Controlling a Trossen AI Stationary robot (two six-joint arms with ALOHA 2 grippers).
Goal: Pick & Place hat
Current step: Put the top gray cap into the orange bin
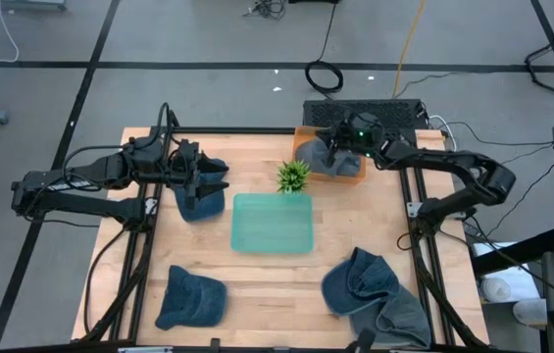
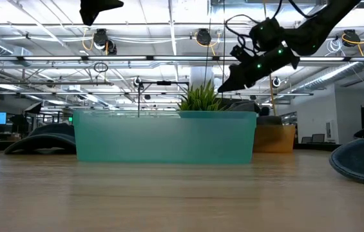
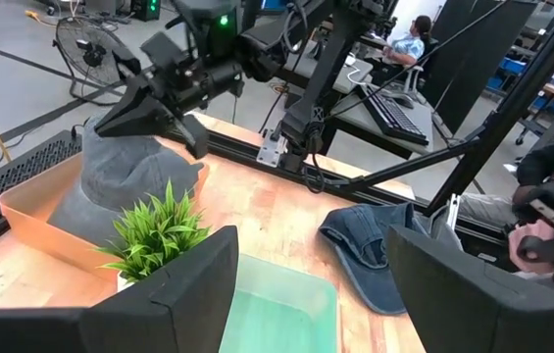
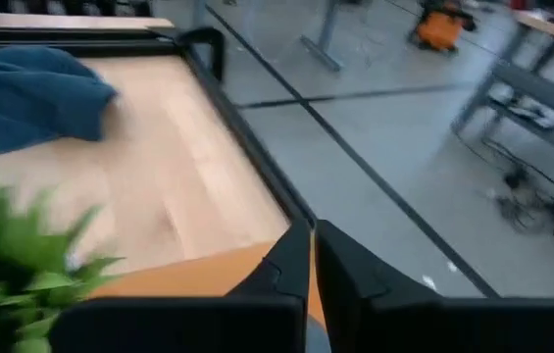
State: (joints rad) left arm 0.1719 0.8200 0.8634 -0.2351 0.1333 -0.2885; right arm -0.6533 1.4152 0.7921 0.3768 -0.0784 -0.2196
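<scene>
A grey hat [image 3: 120, 181] lies in the orange bin [image 3: 31, 221] at the table's far side. My right gripper [image 3: 105, 126] hangs shut at the top of the hat's crown, pointing slantwise down; in its own view the shut fingers [image 4: 291, 265] stand over the bin's rim [image 4: 188, 279]. My left gripper [image 3: 311, 294] is open and holds nothing. It hovers at the left [image 1: 216, 181], above a blue hat [image 1: 198, 204] that lies flat on the wood. My right gripper has its shut fingertips at the top of the grey hat's crown [image 3: 88, 137], coming from the table's right and slanting down. I cannot tell whether they touch the cloth or have any of it between them.
A translucent green tray [image 1: 272, 224] sits mid-table with a small potted plant [image 1: 293, 176] just behind it, next to the bin. More blue hats lie near the front edge, one at the left [image 1: 190, 297] and a pile at the right [image 1: 360, 282]. A person sits beyond the table.
</scene>
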